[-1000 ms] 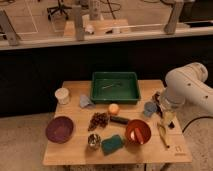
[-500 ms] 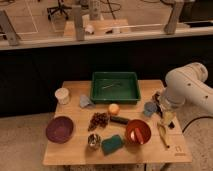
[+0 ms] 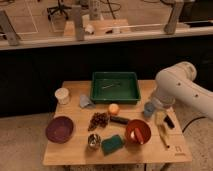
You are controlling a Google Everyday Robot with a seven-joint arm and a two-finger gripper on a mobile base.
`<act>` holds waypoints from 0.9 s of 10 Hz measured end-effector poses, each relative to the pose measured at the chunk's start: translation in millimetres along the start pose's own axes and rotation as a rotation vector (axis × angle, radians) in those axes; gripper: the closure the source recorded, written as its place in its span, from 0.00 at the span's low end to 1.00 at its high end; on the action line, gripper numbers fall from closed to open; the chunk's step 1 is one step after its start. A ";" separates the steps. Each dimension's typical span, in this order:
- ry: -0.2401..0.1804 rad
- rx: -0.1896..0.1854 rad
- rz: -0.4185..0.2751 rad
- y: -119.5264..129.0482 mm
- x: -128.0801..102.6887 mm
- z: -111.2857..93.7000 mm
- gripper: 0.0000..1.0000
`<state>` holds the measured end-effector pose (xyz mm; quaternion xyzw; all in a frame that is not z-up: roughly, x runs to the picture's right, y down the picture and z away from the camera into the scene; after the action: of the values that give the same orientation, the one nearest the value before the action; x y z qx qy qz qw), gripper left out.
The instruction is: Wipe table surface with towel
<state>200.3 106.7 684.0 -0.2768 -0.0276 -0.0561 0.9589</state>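
Observation:
The towel (image 3: 86, 101), a small grey-blue crumpled cloth, lies on the light wooden table surface (image 3: 75, 114) left of centre, between a white cup (image 3: 62, 95) and the green tray (image 3: 115, 86). My white arm (image 3: 181, 91) reaches in from the right. Its gripper (image 3: 166, 120) hangs well above the table's right side, beside a blue-grey cup (image 3: 148, 109) and far from the towel. The gripper is open and holds nothing that I can see.
A purple bowl (image 3: 59, 129) sits front left. In the middle are a dark cluster (image 3: 99, 120), an orange (image 3: 114, 108) and a black bar (image 3: 119, 120). Near the front stand a metal cup (image 3: 94, 141), a teal sponge (image 3: 113, 144), a red bowl (image 3: 138, 132) and a yellow item (image 3: 163, 134).

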 end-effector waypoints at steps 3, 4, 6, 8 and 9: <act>-0.026 0.017 -0.086 -10.8 -61.9 -0.1 0.20; -0.020 0.018 -0.083 -10.4 -58.5 -0.2 0.20; -0.024 0.016 -0.085 -10.4 -60.6 0.0 0.20; -0.024 0.016 -0.084 -10.1 -60.3 -0.1 0.20; -0.024 0.016 -0.084 -10.1 -60.1 -0.2 0.20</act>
<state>139.4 103.7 684.2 -0.2682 -0.0511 -0.0926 0.9575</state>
